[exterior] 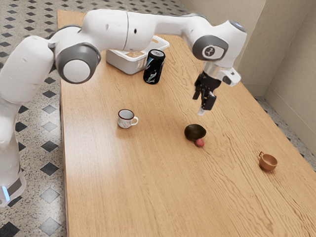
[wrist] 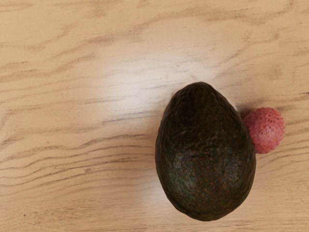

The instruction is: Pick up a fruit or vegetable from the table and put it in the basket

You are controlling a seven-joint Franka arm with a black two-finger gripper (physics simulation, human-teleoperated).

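Dark green, the avocado [wrist: 205, 154] lies on the counter [exterior: 123, 187] below my hand [exterior: 202, 111], a pink lychee [wrist: 265, 130] just beside it. I can't tell whether my hand is apart or together. Toward the exterior view's left, well away from me, sits the pale basket [exterior: 124, 64].

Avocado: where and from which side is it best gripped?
I'd grip the avocado across its width near the blunt end, probably from above: it lies on its side, and the bumpy red fruit beside its flank, nearer the narrow end, could obstruct.
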